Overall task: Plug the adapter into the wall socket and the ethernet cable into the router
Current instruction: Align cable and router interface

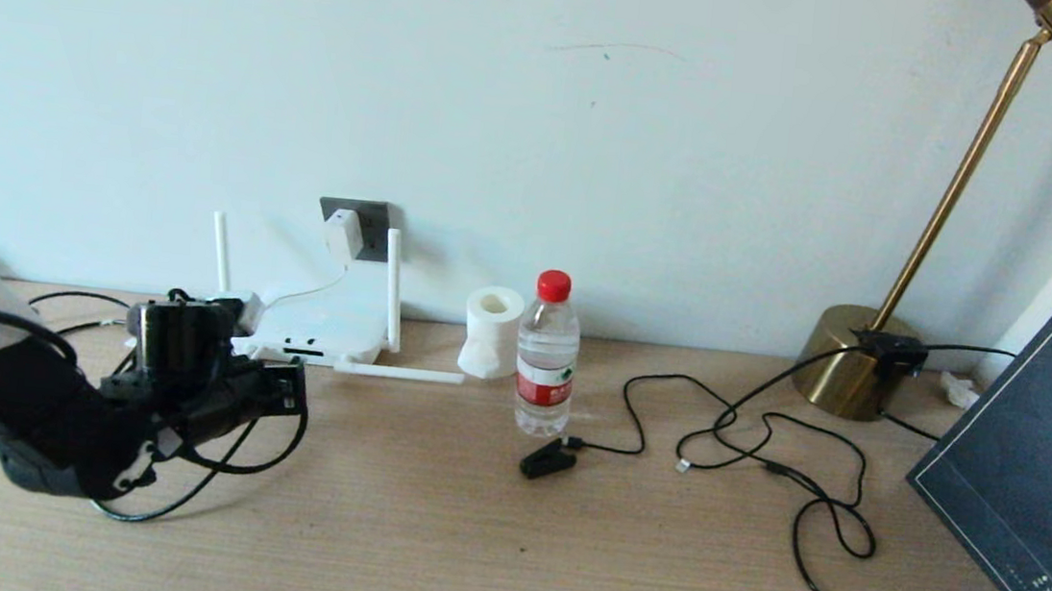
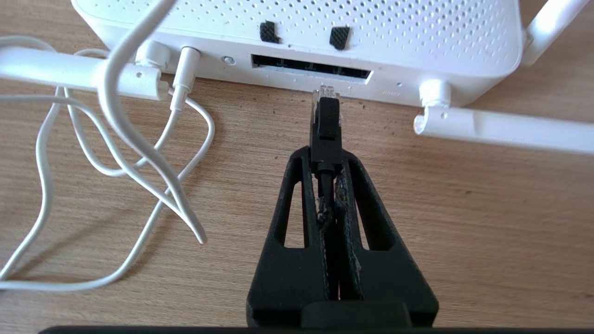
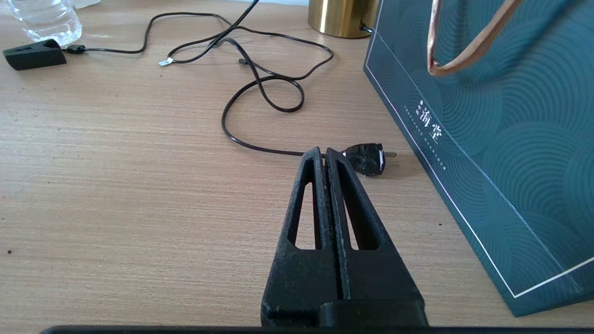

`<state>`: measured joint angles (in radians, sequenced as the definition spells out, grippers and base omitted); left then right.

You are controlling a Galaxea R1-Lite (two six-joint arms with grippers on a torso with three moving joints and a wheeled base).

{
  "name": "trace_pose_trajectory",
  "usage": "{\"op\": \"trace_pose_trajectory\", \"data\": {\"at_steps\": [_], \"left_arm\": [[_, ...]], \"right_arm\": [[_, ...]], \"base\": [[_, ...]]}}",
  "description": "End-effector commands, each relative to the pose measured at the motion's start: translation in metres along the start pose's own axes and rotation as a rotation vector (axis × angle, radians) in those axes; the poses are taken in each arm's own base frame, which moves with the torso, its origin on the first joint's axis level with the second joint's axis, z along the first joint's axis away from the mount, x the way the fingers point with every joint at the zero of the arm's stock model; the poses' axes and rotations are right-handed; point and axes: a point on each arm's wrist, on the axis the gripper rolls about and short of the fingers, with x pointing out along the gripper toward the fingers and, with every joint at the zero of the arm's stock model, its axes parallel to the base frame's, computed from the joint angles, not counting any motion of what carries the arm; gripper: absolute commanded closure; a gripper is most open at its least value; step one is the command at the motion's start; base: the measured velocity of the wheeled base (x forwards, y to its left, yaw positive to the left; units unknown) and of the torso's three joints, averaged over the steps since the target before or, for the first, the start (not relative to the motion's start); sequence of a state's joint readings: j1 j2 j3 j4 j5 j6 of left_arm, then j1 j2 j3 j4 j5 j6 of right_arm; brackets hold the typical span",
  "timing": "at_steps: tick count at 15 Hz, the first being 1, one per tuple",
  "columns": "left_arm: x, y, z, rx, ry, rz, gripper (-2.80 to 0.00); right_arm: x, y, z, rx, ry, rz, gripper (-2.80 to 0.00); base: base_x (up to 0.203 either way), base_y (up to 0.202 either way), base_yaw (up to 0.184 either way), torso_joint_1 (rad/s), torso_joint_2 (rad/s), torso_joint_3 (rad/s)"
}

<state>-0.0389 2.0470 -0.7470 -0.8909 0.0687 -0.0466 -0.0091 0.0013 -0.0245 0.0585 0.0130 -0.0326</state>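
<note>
on the left of the wooden counter [image 1: 466,521], the left gripper [image 2: 326,160] has its fingers [image 2: 297,204] pinched on the black boot of the ethernet cable [image 2: 326,121], whose clear plug tip sits just in front of the dark port strip on the router [image 2: 417,32], close to it but not yet inside. the router lies flat against the wall with two antennas upright and two folded down along the counter, and a thin white cord [image 2: 139,153] loops over the counter beside it, plugged into its edge. above the router, the white adapter [image 1: 345,234] is seated in the dark grey wall socket [image 1: 375,219]. further right stand a roll of tissue [image 1: 492,331] and a water bottle [image 1: 547,355] with a red cap, then a black clip [image 1: 547,459] on a black cord, a brass lamp base [image 1: 848,360] and a dark teal bag [image 3: 487,139]. the right gripper [image 3: 325,160] hovers low over the counter at the far right, fingers closed on nothing, near a flat black plug [image 3: 366,159].
</note>
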Motion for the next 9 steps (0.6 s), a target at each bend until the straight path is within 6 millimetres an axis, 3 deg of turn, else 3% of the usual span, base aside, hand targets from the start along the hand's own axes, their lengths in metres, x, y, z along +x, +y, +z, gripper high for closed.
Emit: {"op": "trace_pose_trajectory", "data": {"at_steps": [1,9], "left_arm": [[0.0007,0.0001,-0.0009,0.0,-0.001,-0.003,0.0],[0.0036,0.0006,-0.0036,0.0,0.009,-0.024,0.0]], "right_arm": [[0.0,0.0,0.0,0.001,0.0,-0.001,0.0],[-0.0001,-0.0005,0.0005,0.022,-0.001,-0.022,0.0]], "base": [[0.0,0.0,0.0,0.0,0.0,0.0],[0.0,0.0,0.0,0.0,0.0,0.0]]}}
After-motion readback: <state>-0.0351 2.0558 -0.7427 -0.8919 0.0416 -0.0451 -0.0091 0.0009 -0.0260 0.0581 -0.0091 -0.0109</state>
